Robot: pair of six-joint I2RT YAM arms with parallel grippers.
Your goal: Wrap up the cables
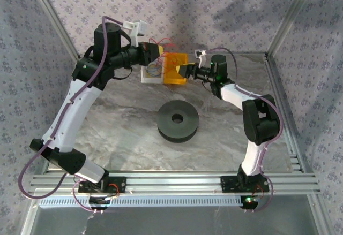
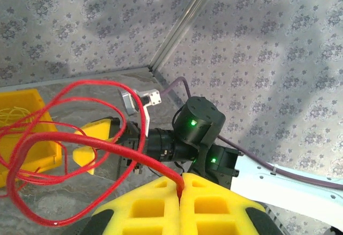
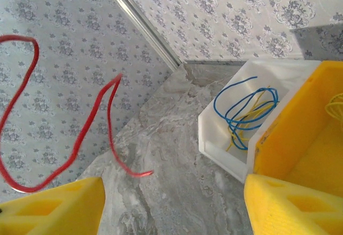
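I see the grey marbled tabletop (image 1: 123, 133) with both arms reaching toward its far side. A black spool (image 1: 178, 120) lies flat near the middle, well apart from either arm. Behind it a yellow bin (image 1: 174, 66) stands just beside a white bin (image 1: 150, 76). My left end effector (image 2: 179, 192) has its yellow foam pads pressed together, clamped on the cables (image 2: 161, 169), whose thin red loops hang in the air above the bins. My right end effector (image 1: 187, 70) faces it from across the yellow bin, fingers spread wide apart with nothing between them. Blue and yellow wire loops (image 3: 252, 118) lie inside the white bin.
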